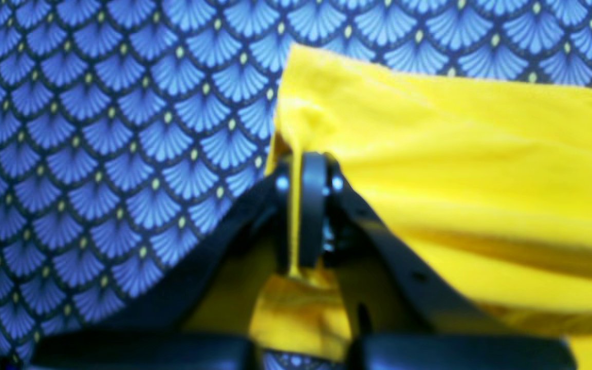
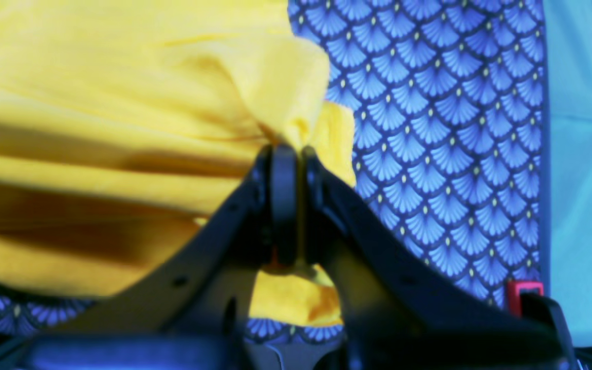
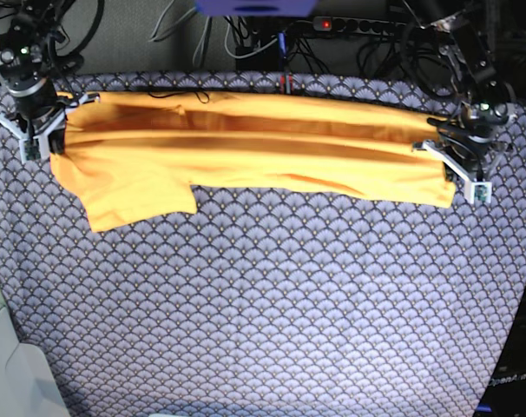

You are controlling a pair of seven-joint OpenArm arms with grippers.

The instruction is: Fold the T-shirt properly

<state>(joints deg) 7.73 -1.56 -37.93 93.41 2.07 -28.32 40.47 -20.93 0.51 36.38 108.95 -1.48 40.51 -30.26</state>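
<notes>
Pinching T-shirt (image 3: 246, 143) ends, left tool (image 1: 296, 169) and right tool (image 2: 293, 154), over patterned cloth (image 3: 272, 295).

The base view looks straight down from high above the yellow-orange cotton T-shirt (image 3: 246, 148), while both wrist views sit very close behind their pincers at its opposite ends, sharing that shirt.

Only faint pale lettering, seemingly "OpenArm", can be made out at five o'clock in the base view, on a dark surface (image 3: 509, 380).
</notes>
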